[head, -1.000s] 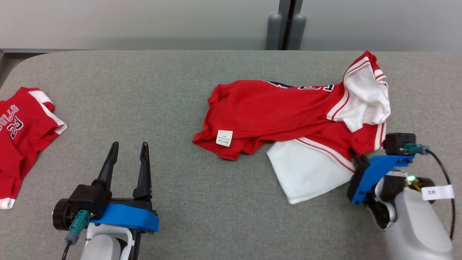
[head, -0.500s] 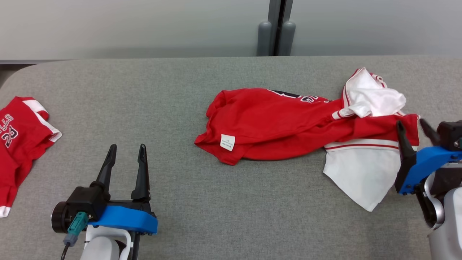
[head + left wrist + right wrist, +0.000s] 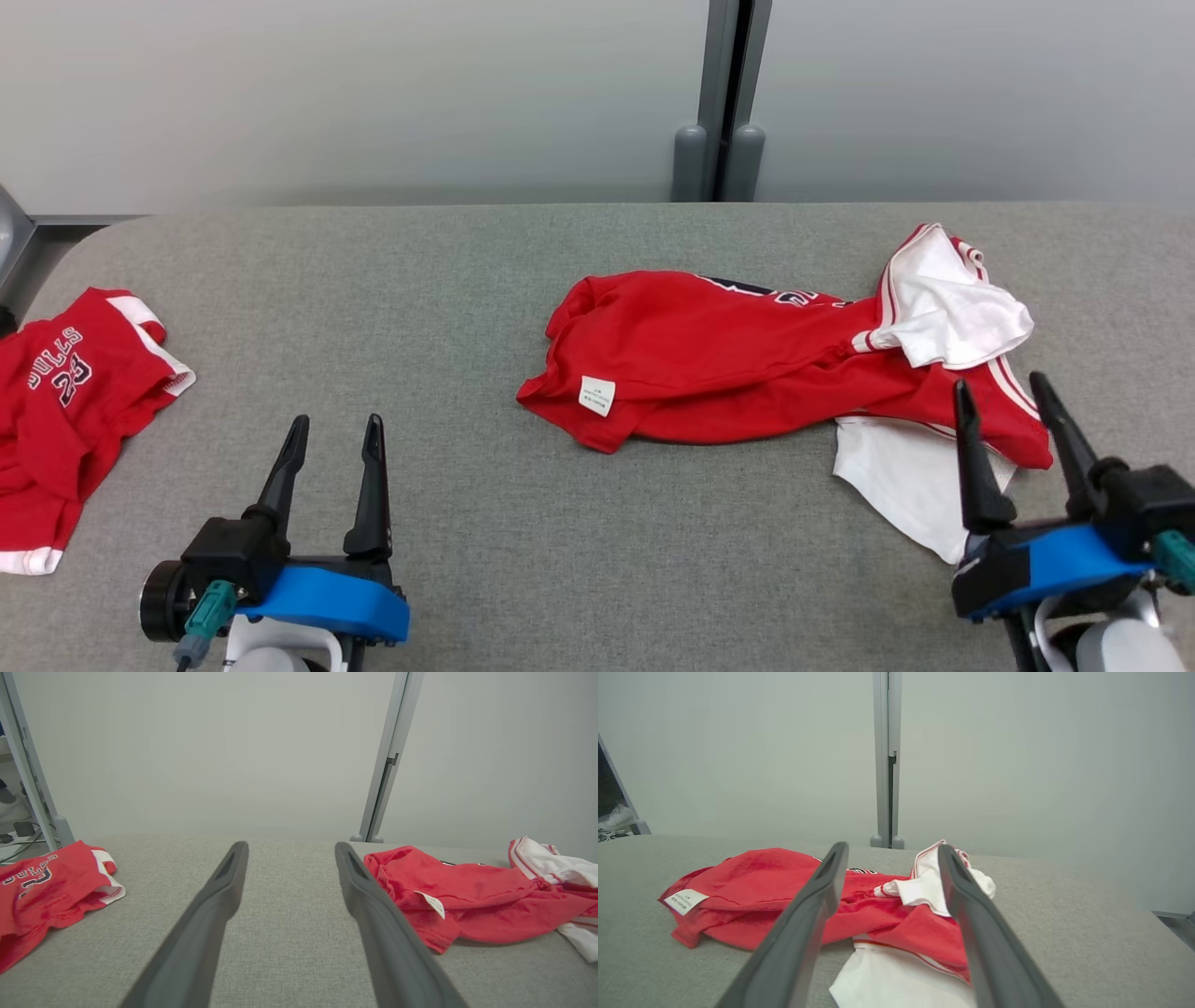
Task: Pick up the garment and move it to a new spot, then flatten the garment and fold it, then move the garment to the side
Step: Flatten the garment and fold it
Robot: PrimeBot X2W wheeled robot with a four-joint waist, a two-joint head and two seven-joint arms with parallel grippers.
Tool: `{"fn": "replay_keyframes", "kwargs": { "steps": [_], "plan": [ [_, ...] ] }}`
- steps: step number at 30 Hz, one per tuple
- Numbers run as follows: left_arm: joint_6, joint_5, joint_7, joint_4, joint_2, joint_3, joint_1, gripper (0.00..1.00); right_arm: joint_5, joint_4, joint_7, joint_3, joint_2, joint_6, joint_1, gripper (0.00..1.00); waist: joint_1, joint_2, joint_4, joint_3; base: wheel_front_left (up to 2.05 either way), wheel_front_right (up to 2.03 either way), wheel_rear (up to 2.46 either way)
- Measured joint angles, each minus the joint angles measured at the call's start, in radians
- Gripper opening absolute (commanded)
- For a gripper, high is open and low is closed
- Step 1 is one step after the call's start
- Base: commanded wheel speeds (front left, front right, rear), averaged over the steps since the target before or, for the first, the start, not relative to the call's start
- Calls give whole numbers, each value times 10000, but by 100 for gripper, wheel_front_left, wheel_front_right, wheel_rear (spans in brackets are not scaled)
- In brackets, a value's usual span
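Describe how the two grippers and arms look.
Left gripper and right gripper match: two long, dark, tapered fingers on a black body, a blue bracket, a teal connector, a pale forearm below.

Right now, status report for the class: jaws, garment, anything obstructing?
Left gripper, right gripper: jaws open, empty. Garment crumpled, unfolded, centre-right. Second jersey far left, clear.

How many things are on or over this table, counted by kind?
Red-and-white garments: 2 (crumpled jersey, Bulls 23 garment)
Grippers: 2 (left gripper, right gripper, jaws open on both)
Total: 4
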Motion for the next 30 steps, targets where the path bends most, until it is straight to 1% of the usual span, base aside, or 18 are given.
{"fn": "replay_keyframes", "kwargs": {
  "steps": [5, 12, 14, 18, 22, 25, 28, 30],
  "plan": [
    [2, 25, 0, -15, 15, 105, 196, 100, 545, -376, 15, 694, 197, 0, 989, 100, 0, 0, -137, -176, 0, 0, 0],
    [-10, 169, 4, 217, 36, -127, 119, 100, 719, -522, 157, 1030, 217, 2, 965, 100, 0, 0, -413, 2, 0, 0, 0],
    [-42, 192, 146, 445, 33, -374, -187, 100, 959, -502, 268, 1060, 219, 2, 941, 100, 0, 0, -465, 143, 0, 0, 0],
    [-165, 52, 1028, 1275, -75, -1118, -1051, 100, 1145, -395, 316, 1271, 224, 0, 859, 100, 0, 0, -582, 466, 0, 0, 0],
    [-192, -207, 1810, 2136, -90, -1873, -2150, 100, 1223, -334, 228, 1586, 228, 0, 550, 100, 3, 0, -825, 846, 0, 0, 0],
    [-203, -477, 2157, 2719, -52, -2242, -2866, 100, 1308, -234, 155, 1862, 232, 0, 322, 100, 2, 0, -1075, 1107, 0, 0, 0],
    [-230, -606, 2443, 3561, 136, -2203, -3656, 100, 1521, -59, 6, 2171, 232, 0, 18, 100, 3, 0, -1403, 1387, 0, 0, 0],
    [-151, -688, 2554, 3971, 173, -2052, -3929, 100, 1613, 54, -94, 2263, 236, 0, -86, 100, 3, 0, -1563, 1502, 0, 0, 0]
  ]
}}
